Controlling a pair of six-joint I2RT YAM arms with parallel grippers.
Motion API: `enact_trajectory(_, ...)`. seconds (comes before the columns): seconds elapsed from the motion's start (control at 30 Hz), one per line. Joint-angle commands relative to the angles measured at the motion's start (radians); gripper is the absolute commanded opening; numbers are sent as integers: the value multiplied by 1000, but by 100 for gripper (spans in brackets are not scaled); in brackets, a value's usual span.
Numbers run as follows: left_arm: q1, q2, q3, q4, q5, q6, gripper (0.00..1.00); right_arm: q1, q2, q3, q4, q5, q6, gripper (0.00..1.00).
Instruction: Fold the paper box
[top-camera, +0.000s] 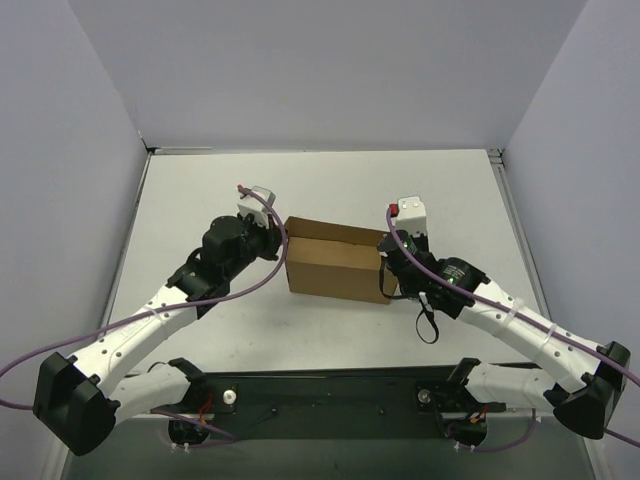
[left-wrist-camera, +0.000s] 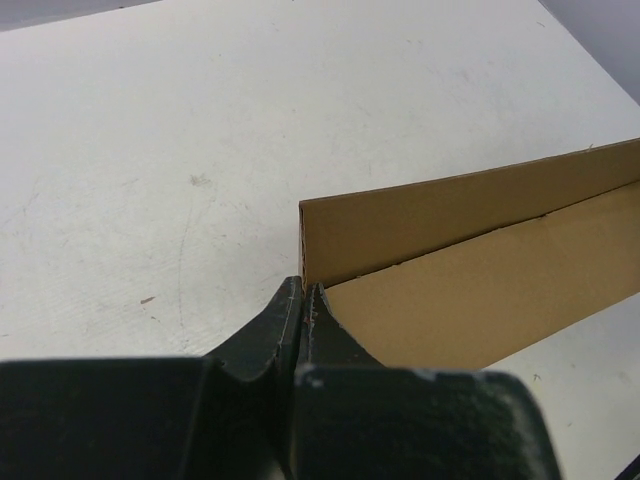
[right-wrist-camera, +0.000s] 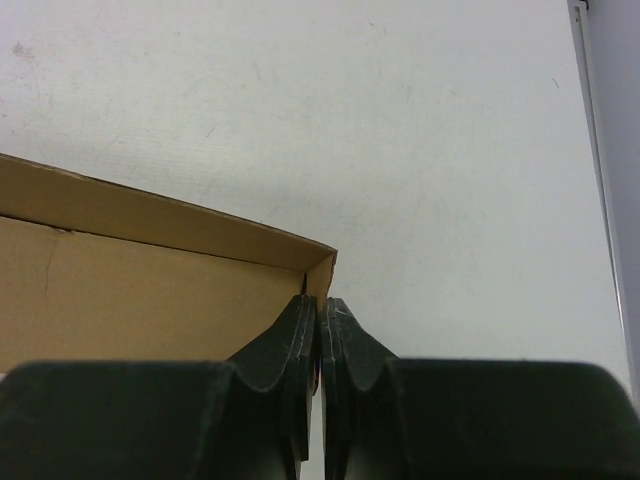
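Observation:
The paper box (top-camera: 335, 265) is a plain brown cardboard box, shallow and long, held up over the middle of the table with its walls standing up. My left gripper (top-camera: 283, 243) is shut on the box's left end wall. In the left wrist view the thin wall edge runs down between the closed tips (left-wrist-camera: 303, 290), with the box (left-wrist-camera: 480, 290) stretching away to the right. At the other end, my right gripper (top-camera: 385, 262) is shut on the right end wall. In the right wrist view its tips (right-wrist-camera: 320, 303) pinch the corner of the box (right-wrist-camera: 150, 280).
White table (top-camera: 200, 190) inside grey enclosure walls. The table's right edge strip (right-wrist-camera: 592, 150) lies to the right of the right gripper. A black base rail (top-camera: 330, 400) runs along the near edge, and purple cables (top-camera: 262, 283) trail off both arms.

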Motion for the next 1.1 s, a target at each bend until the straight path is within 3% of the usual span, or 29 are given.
enact_trajectory(0.0, -102, 22, 1, 51, -70, -69, 0, 37, -12, -5, 103, 26, 19, 0)
enact_trajectory(0.3, -185, 21, -43, 57, -162, -123, 0, 40, -8, -20, 101, 37, 30, 0)
enact_trajectory(1.07, -257, -7, -106, -73, -214, -244, 0, 39, -8, -37, 98, 61, 33, 0)
